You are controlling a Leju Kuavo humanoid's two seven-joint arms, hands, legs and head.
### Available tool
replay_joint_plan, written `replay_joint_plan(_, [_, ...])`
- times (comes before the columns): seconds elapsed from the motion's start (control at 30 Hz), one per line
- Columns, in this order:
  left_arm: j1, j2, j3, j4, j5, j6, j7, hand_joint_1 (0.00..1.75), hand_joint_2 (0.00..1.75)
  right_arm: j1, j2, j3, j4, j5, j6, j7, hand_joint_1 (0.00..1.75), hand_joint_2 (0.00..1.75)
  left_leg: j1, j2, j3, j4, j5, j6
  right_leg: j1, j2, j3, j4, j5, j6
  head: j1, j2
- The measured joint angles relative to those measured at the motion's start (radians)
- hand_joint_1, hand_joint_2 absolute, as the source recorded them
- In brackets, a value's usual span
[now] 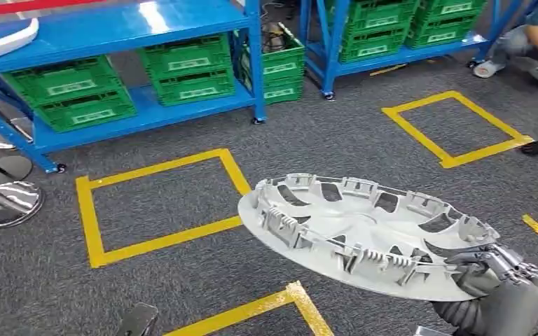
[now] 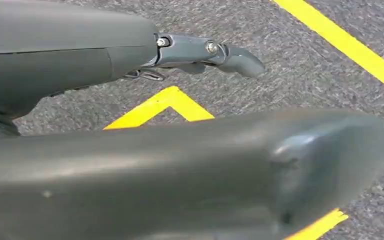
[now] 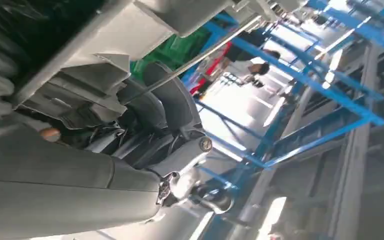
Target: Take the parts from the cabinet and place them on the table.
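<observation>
The right hand is seen clamped on the rim of a grey wheel cover, fingers over the upper edge and the thumb underneath. In the right wrist view the same grasp is shown from close behind, the fingers wrapped about the ribbed inner side of the cover. The cover is carried inner face up, tilted slightly, with its clips and spokes exposed, and it is held clear above the grey carpet.

The left hand is seen hanging over the carpet, its fingers extended and nothing in it, so it is judged free.

Taking the wheel cover as the landmark: a yellow taped rectangle lies on the floor just to its left, and another taped square is marked beyond it to the right. Further behind it, blue racking with green crates is ranged, and a white part rests on the upper shelf at the far left. A crouching person is visible far behind it at the right edge.

The step in hand is judged to be the carry: the part is already off the cabinet and is being transported. No table is visible, so the next move calls for bringing the table into sight, approaching it, and lowering the cover flat before the grasp is released.
</observation>
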Motion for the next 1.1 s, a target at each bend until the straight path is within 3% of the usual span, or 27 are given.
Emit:
replay_joint_plan(0.03, [-0.001, 0.0, 0.0, 0.0, 0.0, 0.002, 0.0, 0.0, 0.0, 0.003, 0.0, 0.002, -0.002, 0.005, -0.001, 0.0, 1.75, 1.75, 0.001, 0.01, 0.001, 0.001, -0.001, -0.005, -0.001, 0.012, -0.004, -0.002, 0.003, -0.008, 0.001, 0.0])
replay_joint_plan(0.07, [-0.002, 0.0, 0.0, 0.0, 0.0, 0.002, 0.0, 0.0, 0.0, 0.005, 0.0, 0.004, -0.005, 0.011, -0.002, 0.0, 1.75, 1.75, 0.003, 0.009, -0.002, 0.005, -0.01, -0.012, -0.006, 0.021, -0.001, -0.006, 0.009, -0.017, 0.0, 0.0])
replay_joint_plan(0.1, [-0.004, 0.0, 0.0, 0.0, -0.002, 0.003, -0.001, 0.0, 0.0, 0.008, 0.0, 0.008, -0.008, 0.018, -0.002, 0.001, 1.75, 1.75, 0.008, -0.04, -0.01, 0.038, -0.043, -0.019, -0.007, 0.03, -0.003, -0.006, 0.011, -0.021, -0.004, 0.0])
replay_joint_plan(0.13, [-0.004, 0.0, 0.0, 0.0, -0.002, 0.004, -0.001, 0.0, 0.0, 0.009, 0.0, 0.013, -0.008, 0.021, -0.002, 0.002, 1.75, 1.75, 0.01, -0.067, -0.035, 0.102, -0.085, -0.021, -0.008, 0.039, -0.004, -0.006, 0.014, -0.026, -0.005, 0.0])
replay_joint_plan(0.2, [0.001, 0.0, 0.0, 0.0, -0.002, 0.005, -0.001, 0.0, 0.0, 0.009, 0.002, 0.021, -0.008, 0.024, -0.002, 0.002, 1.75, 1.75, 0.01, -0.088, -0.102, 0.264, -0.159, -0.023, -0.006, 0.063, -0.008, -0.006, 0.016, -0.03, -0.007, 0.0])
replay_joint_plan(0.23, [0.003, 0.0, 0.0, 0.0, -0.002, 0.005, -0.001, 0.0, 0.0, 0.011, 0.002, 0.023, -0.008, 0.024, -0.002, 0.002, 1.75, 1.75, 0.01, -0.09, -0.126, 0.317, -0.169, -0.022, -0.005, 0.078, -0.009, -0.005, 0.016, -0.031, -0.007, 0.0])
replay_joint_plan(0.27, [0.004, 0.0, 0.0, 0.0, -0.002, 0.006, -0.001, 0.0, 0.0, 0.014, 0.002, 0.024, -0.008, 0.026, -0.002, 0.002, 1.75, 1.75, 0.009, -0.091, -0.122, 0.311, -0.149, -0.018, -0.002, 0.093, -0.008, -0.005, 0.017, -0.031, -0.007, 0.0])
replay_joint_plan(0.3, [0.003, 0.0, 0.0, 0.0, -0.002, 0.006, -0.001, 0.0, 0.0, 0.016, 0.002, 0.026, -0.008, 0.027, -0.002, 0.003, 1.75, 1.75, 0.009, -0.093, -0.103, 0.268, -0.113, -0.013, -0.001, 0.106, -0.007, -0.004, 0.017, -0.031, -0.008, 0.0])
replay_joint_plan(0.33, [0.002, 0.0, 0.0, 0.0, -0.002, 0.006, -0.001, 0.0, 0.0, 0.016, 0.002, 0.028, -0.008, 0.027, -0.002, 0.003, 1.75, 1.75, 0.008, -0.103, -0.064, 0.181, -0.061, -0.004, 0.001, 0.121, -0.006, -0.004, 0.018, -0.031, -0.006, 0.0])
replay_joint_plan(0.37, [0.001, 0.0, 0.0, 0.0, -0.002, 0.006, -0.001, 0.0, 0.0, 0.016, 0.002, 0.029, -0.008, 0.028, -0.002, 0.003, 1.75, 1.75, 0.007, -0.123, -0.028, 0.099, -0.019, 0.005, 0.003, 0.132, -0.004, -0.004, 0.018, -0.031, -0.007, 0.0])
replay_joint_plan(0.4, [0.001, 0.005, 0.0, 0.0, -0.002, 0.008, 0.0, 0.0, 0.0, 0.016, 0.002, 0.031, -0.009, 0.029, -0.002, 0.003, 1.75, 1.75, 0.006, -0.177, -0.005, 0.039, -0.003, 0.018, -0.001, 0.14, -0.007, -0.004, 0.019, -0.03, -0.005, 0.0])
replay_joint_plan(0.43, [0.001, 0.003, 0.0, 0.0, -0.002, 0.009, 0.0, 0.0, 0.0, 0.012, 0.002, 0.032, -0.009, 0.029, -0.002, 0.005, 1.75, 1.75, 0.009, -0.181, 0.003, 0.019, -0.005, 0.018, 0.003, 0.157, -0.013, 0.002, 0.02, -0.025, -0.006, 0.0])
replay_joint_plan(0.53, [0.0, 0.003, 0.0, 0.0, -0.002, 0.012, 0.002, 0.0, 0.0, 0.015, 0.002, 0.033, -0.01, 0.03, -0.002, 0.008, 1.75, 1.75, 0.004, -0.159, 0.005, 0.005, -0.015, 0.019, -0.005, 0.184, -0.033, -0.002, 0.032, -0.004, -0.008, 0.0])
replay_joint_plan(0.57, [-0.001, -0.003, 0.0, 0.0, -0.002, 0.014, 0.002, 0.0, 0.0, 0.016, 0.002, 0.033, -0.01, 0.031, -0.003, 0.008, 1.75, 1.75, 0.02, -0.141, 0.009, -0.014, -0.006, 0.017, 0.0, 0.192, -0.041, 0.001, 0.029, 0.0, -0.01, 0.0])
replay_joint_plan(0.6, [-0.003, 0.0, 0.0, 0.0, -0.001, 0.017, 0.001, 0.0, 0.0, 0.02, 0.002, 0.033, -0.01, 0.032, -0.003, 0.008, 1.75, 1.75, 0.017, -0.132, 0.013, -0.02, -0.003, 0.02, 0.003, 0.138, -0.052, 0.021, 0.009, 0.005, -0.003, 0.0])
replay_joint_plan(0.63, [-0.003, -0.003, 0.0, 0.0, -0.001, 0.017, 0.001, 0.0, 0.0, 0.015, 0.002, 0.034, -0.01, 0.032, -0.003, 0.007, 1.75, 1.75, 0.016, -0.125, 0.014, -0.021, -0.002, 0.024, 0.003, 0.107, -0.069, 0.056, -0.016, 0.009, 0.008, 0.0])
replay_joint_plan(0.67, [-0.001, -0.003, 0.0, 0.0, -0.001, 0.017, 0.001, 0.0, 0.0, 0.01, 0.002, 0.037, -0.01, 0.032, -0.003, 0.005, 1.75, 1.75, 0.015, -0.107, 0.012, -0.02, -0.002, 0.026, -0.001, 0.077, -0.112, 0.149, -0.064, 0.015, 0.009, 0.0])
replay_joint_plan(0.73, [0.003, -0.002, 0.0, 0.0, -0.001, 0.017, 0.001, 0.0, 0.0, 0.009, 0.002, 0.038, -0.01, 0.032, -0.003, 0.01, 1.75, 1.75, 0.014, -0.077, 0.012, -0.019, -0.003, 0.026, -0.007, 0.061, -0.173, 0.28, -0.112, 0.027, 0.009, 0.0])
replay_joint_plan(0.77, [0.002, -0.002, 0.0, 0.0, 0.0, 0.017, 0.001, 0.0, 0.0, 0.011, 0.002, 0.038, -0.009, 0.032, -0.003, 0.011, 1.75, 1.75, 0.014, -0.064, 0.012, -0.018, -0.004, 0.025, -0.01, 0.057, -0.177, 0.289, -0.104, 0.032, 0.011, 0.0])
replay_joint_plan(0.8, [0.001, -0.002, 0.0, 0.0, 0.0, 0.017, 0.001, 0.0, 0.0, 0.013, 0.002, 0.038, -0.008, 0.032, -0.003, 0.013, 1.75, 1.75, 0.015, -0.053, 0.012, -0.018, -0.006, 0.023, -0.014, 0.052, -0.159, 0.26, -0.078, 0.036, 0.01, 0.0])
replay_joint_plan(0.87, [0.0, -0.004, 0.0, 0.0, 0.003, 0.017, 0.001, 0.0, 0.0, 0.016, 0.001, 0.037, -0.009, 0.032, -0.003, 0.013, 1.75, 1.75, 0.017, -0.032, 0.015, -0.012, -0.012, 0.014, -0.019, 0.028, -0.066, 0.095, 0.004, 0.039, 0.011, 0.0])
replay_joint_plan(0.9, [0.0, -0.004, 0.0, 0.0, 0.003, 0.017, 0.0, 0.0, 0.0, 0.016, 0.002, 0.038, -0.009, 0.032, -0.003, 0.013, 1.75, 1.75, 0.015, -0.024, 0.017, -0.007, -0.017, 0.006, -0.018, -0.019, -0.025, 0.018, 0.015, 0.039, 0.011, 0.0])
replay_joint_plan(0.93, [0.001, -0.003, 0.0, 0.0, 0.003, 0.018, 0.0, 0.0, 0.0, 0.014, 0.002, 0.039, -0.009, 0.032, -0.003, 0.013, 1.75, 1.75, 0.007, -0.014, 0.015, -0.003, -0.021, 0.0, -0.007, -0.034, -0.019, 0.011, -0.001, 0.031, 0.013, 0.0])
replay_joint_plan(0.97, [0.001, -0.003, 0.0, 0.0, 0.003, 0.018, 0.0, 0.0, 0.0, 0.016, 0.002, 0.04, -0.013, 0.032, -0.003, 0.012, 1.75, 1.75, 0.004, -0.008, 0.014, 0.002, -0.023, -0.006, -0.011, -0.016, -0.018, 0.011, 0.007, 0.012, 0.007, 0.0])
replay_joint_plan(1.07, [-0.002, -0.002, 0.0, 0.0, 0.002, 0.018, 0.0, 0.0, 0.0, 0.021, 0.001, 0.038, -0.013, 0.032, -0.003, 0.015, 1.75, 1.75, 0.007, 0.022, 0.022, 0.002, -0.027, -0.015, -0.009, 0.015, -0.024, 0.01, 0.009, -0.005, 0.008, 0.0])
replay_joint_plan(1.1, [-0.005, -0.002, 0.0, 0.0, 0.0, 0.018, 0.0, 0.0, 0.0, 0.022, 0.001, 0.039, -0.014, 0.031, -0.003, 0.015, 1.75, 1.75, 0.014, -0.006, 0.02, 0.012, -0.044, -0.024, -0.014, 0.025, -0.023, 0.009, 0.013, -0.012, 0.007, 0.0])
